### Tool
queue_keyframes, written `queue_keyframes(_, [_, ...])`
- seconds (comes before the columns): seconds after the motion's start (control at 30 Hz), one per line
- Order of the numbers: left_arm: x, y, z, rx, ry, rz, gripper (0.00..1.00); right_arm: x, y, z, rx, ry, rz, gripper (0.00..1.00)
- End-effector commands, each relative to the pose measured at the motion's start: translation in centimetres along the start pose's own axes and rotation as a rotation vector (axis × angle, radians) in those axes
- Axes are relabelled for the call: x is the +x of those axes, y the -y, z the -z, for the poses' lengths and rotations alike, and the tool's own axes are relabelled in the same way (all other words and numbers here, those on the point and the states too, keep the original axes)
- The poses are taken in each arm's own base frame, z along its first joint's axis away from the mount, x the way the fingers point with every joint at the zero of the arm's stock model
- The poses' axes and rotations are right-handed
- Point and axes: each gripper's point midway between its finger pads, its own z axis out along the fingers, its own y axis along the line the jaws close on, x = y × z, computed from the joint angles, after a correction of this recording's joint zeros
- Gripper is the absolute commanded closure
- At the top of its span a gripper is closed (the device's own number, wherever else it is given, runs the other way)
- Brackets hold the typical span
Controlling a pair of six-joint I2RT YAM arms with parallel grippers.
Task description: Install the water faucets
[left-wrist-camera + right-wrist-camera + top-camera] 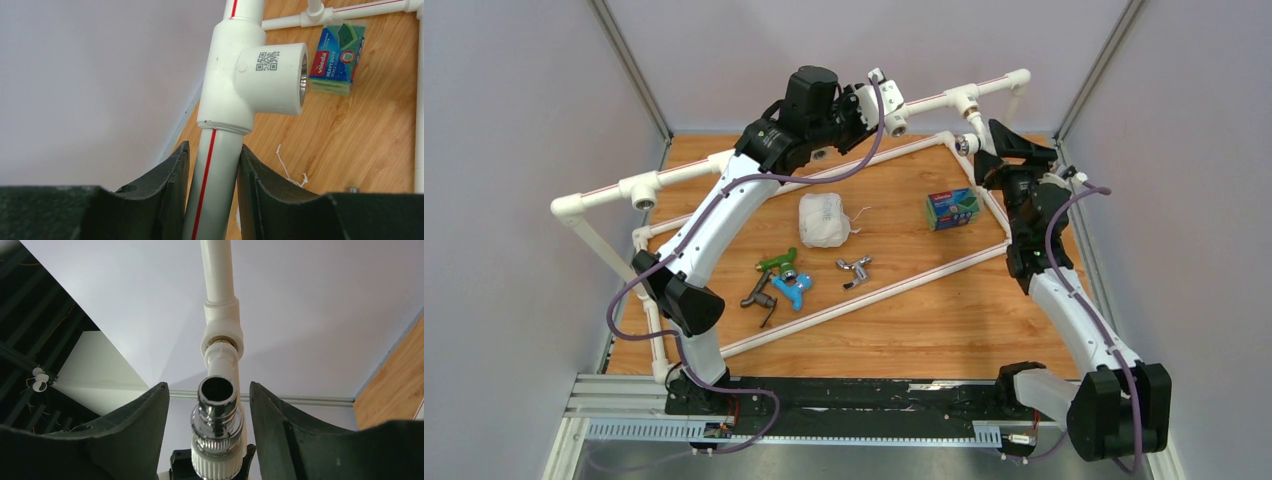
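1. The left gripper (pixel 213 147) was closed on a white plastic pipe with a red stripe (pixel 207 185). One black finger pressed against each side of it, just below a white tee fitting (pixel 260 80) that carried a printed square code and a metal-lined mouth.
2. That pipe was the raised back rail of a white pipe frame (pixel 604 195), which stood on the light wooden table (pixel 944 320).
3. The right gripper (pixel 209 387) stood partly open around a chrome faucet piece with a white ribbed collar (pixel 217 440). A gap showed between the metal and each finger, so it clamped nothing where the wrist view showed it.
4. The piece turned its round open mouth toward the wrist camera. It sat in line with a white pipe joint (pixel 222 335) behind it, at the far right corner of the frame.
5. Four more taps lay loose on the table inside the frame, near the left arm:
   - The small green plastic faucet (pixel 776 262) lay farthest back.
   - The blue plastic faucet (pixel 795 289) lay just in front of the green one.
   - The dark grey metal faucet (pixel 759 296) lay just left of the blue one.
   - The small chrome faucet (pixel 855 269) lay a little apart to the right.
6. A crumpled white cloth bundle (pixel 822 220) lay behind the taps. A blue-and-green packet of sponges (pixel 951 208) lay near the right arm.
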Motion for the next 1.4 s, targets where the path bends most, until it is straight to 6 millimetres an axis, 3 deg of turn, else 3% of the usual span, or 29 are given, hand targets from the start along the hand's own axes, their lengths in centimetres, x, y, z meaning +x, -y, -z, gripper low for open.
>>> queue_keyframes(0.0, [1.5, 3.0, 1.8, 0.062, -0.089, 0.153, 1.0, -1.1, -3.1, 1.8, -0.117, 0.071, 0.013, 0.36])
queue_keyframes(0.03, [1.4, 2.9, 1.8, 0.059, -0.087, 0.156, 1.0, -1.2, -3.1, 2.2, -0.126, 0.074, 0.036, 0.3])
queue_keyframes(0.07, [1.4, 2.8, 1.8, 0.058, -0.084, 0.157, 1.0, -1.2, -3.0, 2.5, -0.13, 0.074, 0.053, 0.02])
queue_keyframes(0.2, [1.3, 2.5, 2.0, 0.05, -0.078, 0.161, 1.0, -1.9, -2.9, 4.5, -0.151, 0.097, 0.196, 0.0])
queue_keyframes(0.33, [1.4, 2.3, 2.0, 0.047, -0.079, 0.163, 1.0, -2.8, -2.9, 6.5, -0.141, 0.136, 0.467, 0.0])
queue_keyframes(0.47, [1.3, 2.4, 2.0, 0.049, -0.078, 0.163, 1.0, -3.0, -3.9, 7.8, -0.142, 0.126, 1.091, 0.0])
queue_keyframes(0.57, [1.1, 2.4, 2.1, 0.051, -0.068, 0.167, 1.0, -1.0, -3.8, 8.4, -0.248, -0.053, 1.661, 0.0])
queue_keyframes(0.83, [0.9, 2.4, 1.9, 0.054, -0.06, 0.166, 1.0, -1.3, -4.2, 7.7, -0.44, -0.147, 2.569, 0.0])
queue_keyframes(1.0, [0.5, 2.4, 2.0, 0.058, -0.042, 0.173, 1.0, -0.8, -4.5, 5.9, -0.55, -0.168, 2.82, 0.04])
queue_keyframes(1.13, [0.2, 2.5, 2.1, 0.065, -0.031, 0.18, 1.0, 0.4, -5.0, 4.5, -0.655, -0.184, 2.861, 0.09])
queue_keyframes(1.37, [0.1, 2.6, 2.2, 0.069, -0.029, 0.183, 1.0, 1.1, -3.8, 2.5, -0.711, -0.254, 2.861, 0.2])
